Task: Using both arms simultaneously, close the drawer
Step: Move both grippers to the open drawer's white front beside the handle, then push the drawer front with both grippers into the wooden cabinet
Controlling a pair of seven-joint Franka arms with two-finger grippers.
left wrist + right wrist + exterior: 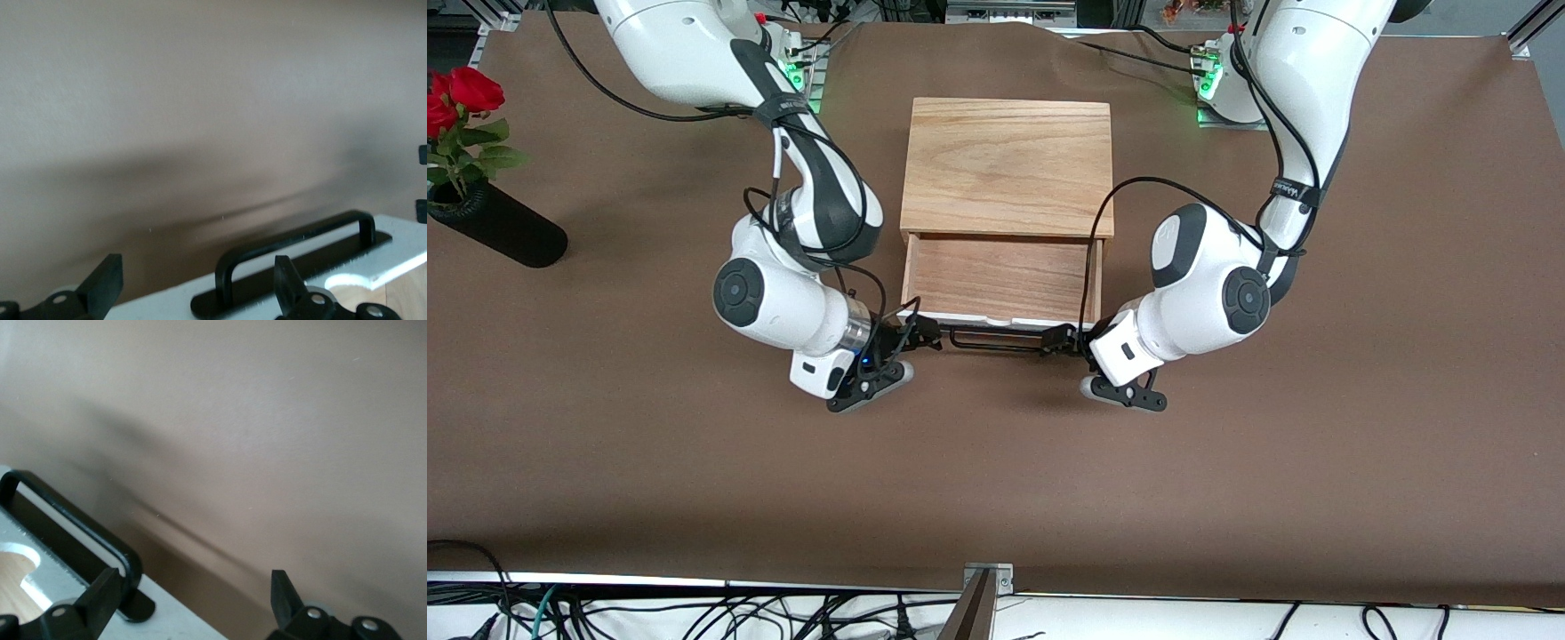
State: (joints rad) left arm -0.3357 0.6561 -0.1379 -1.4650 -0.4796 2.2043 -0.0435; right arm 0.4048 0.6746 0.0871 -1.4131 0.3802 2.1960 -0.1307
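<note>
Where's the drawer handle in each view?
Front: handle at the open drawer's front, between the left gripper and right gripper.
Left wrist: handle above that gripper's open fingers.
Right wrist: handle beside one finger.
Shared landmark: white front panel.

A brown table is seen, and a light-wood box is set on it midway between the two arms' bases. The drawer is pulled out of the box toward the front camera. A black vase of red roses is laid well apart from the box, toward the right arm's end.
</note>
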